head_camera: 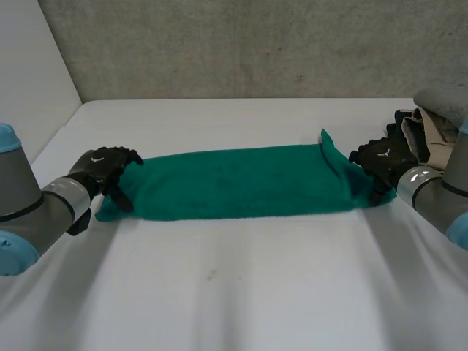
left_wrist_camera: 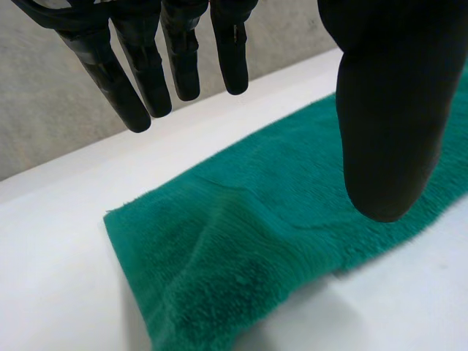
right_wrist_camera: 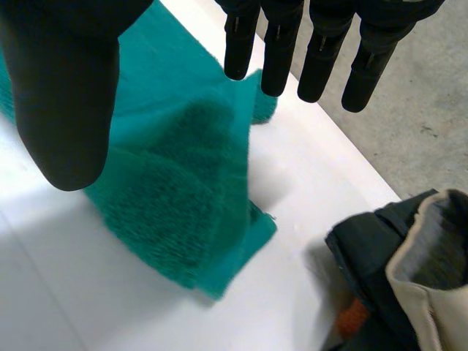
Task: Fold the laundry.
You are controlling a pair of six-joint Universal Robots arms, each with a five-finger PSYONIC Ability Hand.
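The left hand [head_camera: 102, 170] and right hand [head_camera: 380, 164] are held spread, gripping nothing, over opposite ends of the green towel [head_camera: 241, 183] on the bench [head_camera: 234, 292], likely positioned for grasping both ends.

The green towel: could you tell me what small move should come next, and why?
Probably close each hand on its end of the green towel. The left hand and right hand hang open over those ends, gripping nothing, and the long strip is not yet folded across.

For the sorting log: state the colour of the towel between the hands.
The towel is plain teal green; clearest in the left wrist view.
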